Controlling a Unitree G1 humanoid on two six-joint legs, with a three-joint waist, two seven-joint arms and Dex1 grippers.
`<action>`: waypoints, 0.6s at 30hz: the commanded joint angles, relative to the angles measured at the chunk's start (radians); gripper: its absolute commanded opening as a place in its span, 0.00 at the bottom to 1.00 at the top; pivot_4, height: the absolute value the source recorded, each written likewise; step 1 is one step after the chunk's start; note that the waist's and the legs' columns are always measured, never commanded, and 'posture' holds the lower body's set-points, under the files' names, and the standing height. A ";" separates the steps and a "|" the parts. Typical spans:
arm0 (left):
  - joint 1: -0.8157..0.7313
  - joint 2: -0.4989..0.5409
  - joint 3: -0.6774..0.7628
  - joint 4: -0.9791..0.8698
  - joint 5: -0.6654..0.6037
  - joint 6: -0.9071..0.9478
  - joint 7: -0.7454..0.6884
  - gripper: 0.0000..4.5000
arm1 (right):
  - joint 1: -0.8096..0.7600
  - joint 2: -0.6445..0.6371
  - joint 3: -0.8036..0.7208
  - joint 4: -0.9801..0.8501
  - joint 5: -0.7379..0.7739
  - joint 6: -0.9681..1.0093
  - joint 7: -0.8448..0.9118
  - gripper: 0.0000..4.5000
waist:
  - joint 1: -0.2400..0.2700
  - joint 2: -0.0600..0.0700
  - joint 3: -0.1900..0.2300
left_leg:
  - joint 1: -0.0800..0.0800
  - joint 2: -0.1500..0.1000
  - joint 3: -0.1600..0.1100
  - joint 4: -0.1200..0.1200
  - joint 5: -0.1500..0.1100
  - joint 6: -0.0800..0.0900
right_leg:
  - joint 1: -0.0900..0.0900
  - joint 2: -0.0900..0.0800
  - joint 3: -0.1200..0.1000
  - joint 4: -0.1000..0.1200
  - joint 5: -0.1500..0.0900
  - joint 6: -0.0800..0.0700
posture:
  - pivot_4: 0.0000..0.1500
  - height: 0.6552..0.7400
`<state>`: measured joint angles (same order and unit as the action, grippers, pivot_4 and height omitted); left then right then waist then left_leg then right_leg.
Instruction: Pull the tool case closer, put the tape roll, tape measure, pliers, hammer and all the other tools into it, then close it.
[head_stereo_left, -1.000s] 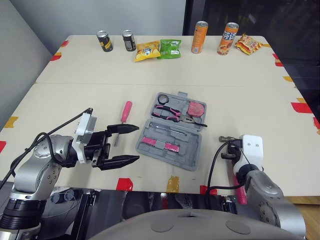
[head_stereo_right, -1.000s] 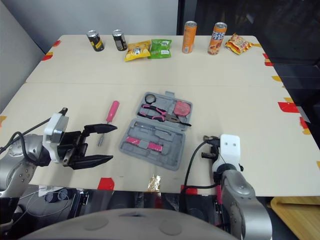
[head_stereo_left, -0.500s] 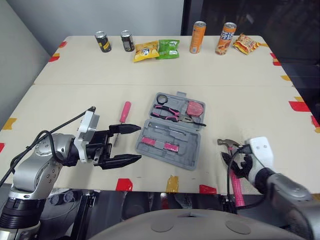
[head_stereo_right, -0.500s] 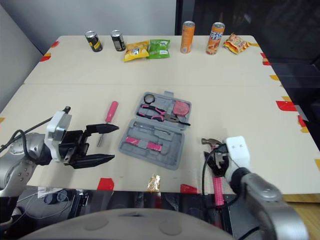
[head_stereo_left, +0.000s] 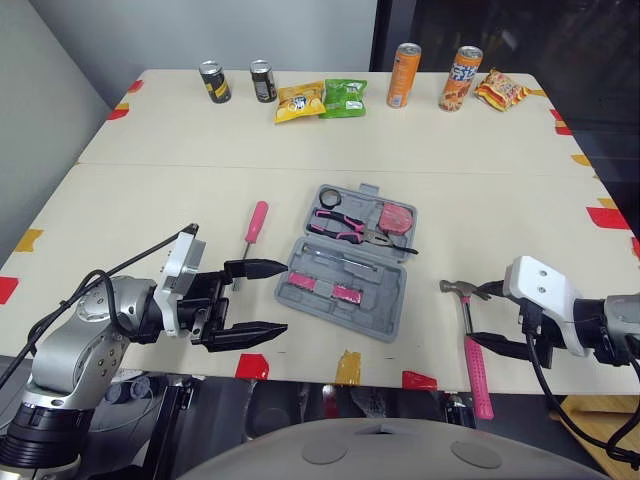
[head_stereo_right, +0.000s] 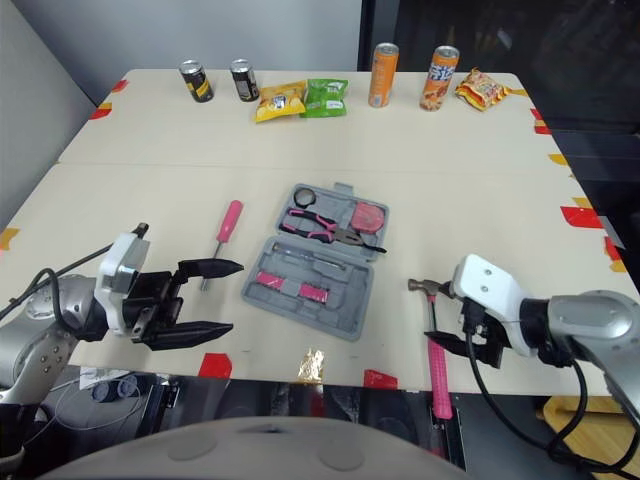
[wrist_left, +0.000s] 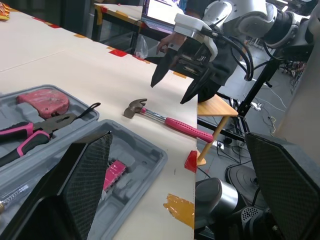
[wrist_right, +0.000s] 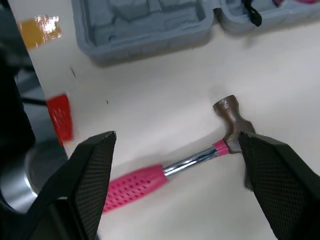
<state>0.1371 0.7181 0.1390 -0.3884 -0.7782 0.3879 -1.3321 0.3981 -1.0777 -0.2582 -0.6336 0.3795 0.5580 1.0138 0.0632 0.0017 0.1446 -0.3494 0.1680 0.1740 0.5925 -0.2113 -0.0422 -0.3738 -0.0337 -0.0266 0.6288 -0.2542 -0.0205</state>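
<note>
The open case (head_stereo_left: 388, 326) holds pliers (head_stereo_left: 345, 228); hammer (head_stereo_left: 471, 352) and screwdriver (head_stereo_left: 255, 222) lie outside. Left gripper (head_stereo_left: 283, 297) and right gripper (head_stereo_left: 478, 318) fingers are spread, empty.

The grey moulded-plastic tool case (head_stereo_left: 345, 275) looks matt. The pink-handled hammer (wrist_right: 180, 165) has a dull brown metal head, a shiny steel shaft and a dimpled grip. The beige table top (head_stereo_left: 180, 190) is smooth, matt.
</note>
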 joint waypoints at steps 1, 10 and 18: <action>0.004 0.008 0.022 -0.024 -0.002 -0.025 -0.006 1.00 | -0.048 -0.032 0.051 0.066 -0.069 -0.194 0.095 0.91 | -0.001 0.000 0.000 | 0.000 0.000 0.000 0.000 0.000 0.000 | 0.000 0.000 0.000 0.000 0.000 0.000 | 1.00 1.00; -0.019 0.006 0.003 -0.007 0.001 -0.034 -0.015 1.00 | -0.517 -0.123 0.390 0.458 -0.315 -0.905 0.487 0.91 | -0.027 -0.001 0.000 | 0.000 0.001 0.000 0.004 0.000 0.004 | 0.000 -0.001 -0.001 0.005 0.001 -0.001 | 1.00 1.00; 0.000 0.005 0.007 -0.041 -0.013 -0.032 -0.011 1.00 | -0.932 -0.060 0.830 0.708 -0.387 -1.312 0.601 0.91 | -0.024 -0.002 0.000 | -0.004 0.002 0.000 0.012 0.001 0.006 | -0.009 0.000 -0.001 0.018 -0.002 -0.006 | 1.00 1.00</action>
<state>0.1296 0.7186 0.1379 -0.3898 -0.7749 0.3625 -1.3421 -0.4909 -1.1331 0.5072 0.0388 0.0059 -0.6757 1.5499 0.0387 0.0000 0.1448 -0.3534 0.1707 0.1742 0.6046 -0.2107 -0.0364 -0.3827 -0.0338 -0.0285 0.6470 -0.2568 -0.0272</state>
